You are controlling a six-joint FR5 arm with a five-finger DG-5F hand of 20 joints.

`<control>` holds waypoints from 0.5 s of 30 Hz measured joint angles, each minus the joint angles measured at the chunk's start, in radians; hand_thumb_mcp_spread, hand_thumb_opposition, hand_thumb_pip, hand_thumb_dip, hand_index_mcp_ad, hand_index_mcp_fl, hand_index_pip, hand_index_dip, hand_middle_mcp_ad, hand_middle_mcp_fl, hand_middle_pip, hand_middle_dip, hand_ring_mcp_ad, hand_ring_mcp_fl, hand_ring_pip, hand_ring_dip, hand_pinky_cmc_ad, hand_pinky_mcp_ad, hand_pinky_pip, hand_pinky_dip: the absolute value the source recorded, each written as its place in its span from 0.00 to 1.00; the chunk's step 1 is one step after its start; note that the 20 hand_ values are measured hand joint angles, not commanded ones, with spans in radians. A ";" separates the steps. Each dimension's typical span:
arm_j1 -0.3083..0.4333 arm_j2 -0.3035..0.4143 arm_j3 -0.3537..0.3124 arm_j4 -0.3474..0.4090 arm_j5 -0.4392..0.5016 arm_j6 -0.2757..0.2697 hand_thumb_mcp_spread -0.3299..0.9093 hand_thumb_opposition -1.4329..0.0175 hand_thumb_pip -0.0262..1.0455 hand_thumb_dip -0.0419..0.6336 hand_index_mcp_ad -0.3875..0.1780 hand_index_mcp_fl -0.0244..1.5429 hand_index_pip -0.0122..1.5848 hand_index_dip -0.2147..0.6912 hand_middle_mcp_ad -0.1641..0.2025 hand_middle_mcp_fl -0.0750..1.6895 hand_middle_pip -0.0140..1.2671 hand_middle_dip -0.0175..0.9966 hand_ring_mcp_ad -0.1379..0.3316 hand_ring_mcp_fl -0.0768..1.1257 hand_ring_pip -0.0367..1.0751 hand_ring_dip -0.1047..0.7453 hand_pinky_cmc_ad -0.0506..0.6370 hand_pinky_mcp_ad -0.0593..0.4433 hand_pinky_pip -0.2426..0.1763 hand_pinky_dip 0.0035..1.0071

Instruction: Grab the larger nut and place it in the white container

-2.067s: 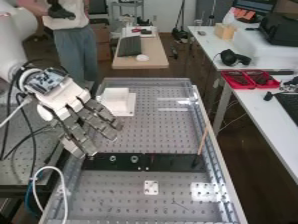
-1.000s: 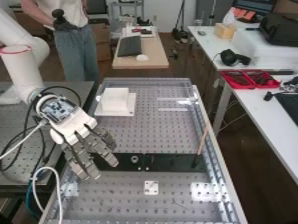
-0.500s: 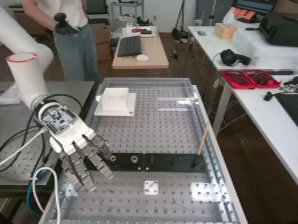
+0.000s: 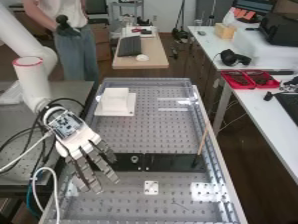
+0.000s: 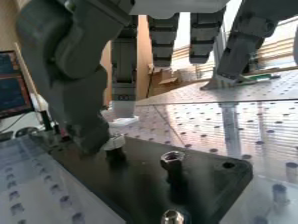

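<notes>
The hand point(image 4: 80, 141) reaches down over a dark plate point(image 5: 148, 187) on the perforated bench point(image 5: 199, 122), its fingers point(image 5: 203, 37) straight and apart, its thumb point(image 5: 70, 100) angled down beside them. One shiny nut point(image 5: 172, 156) stands up from the plate, inward from a round hole point(image 5: 228, 165) near one rounded corner. Another metal piece point(image 5: 172, 217) sits apart from it on the plate. A bright fitting point(image 5: 114, 142) is at the thumb's tip; contact cannot be told. A screen point(image 5: 13, 82) stands beyond the bench.
</notes>
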 joint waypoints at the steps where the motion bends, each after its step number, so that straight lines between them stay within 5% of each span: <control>1: -0.001 -0.004 0.003 0.000 -0.003 0.002 0.58 0.36 0.63 0.37 0.50 0.03 0.98 0.34 0.66 0.04 0.11 0.20 0.70 0.06 0.13 0.21 0.58 0.67 0.31 0.54; 15: -0.034 -0.032 0.030 -0.018 -0.048 0.017 0.58 0.36 0.63 0.39 0.47 0.03 0.98 0.34 0.65 0.05 0.11 0.20 0.68 0.06 0.13 0.21 0.58 0.67 0.31 0.54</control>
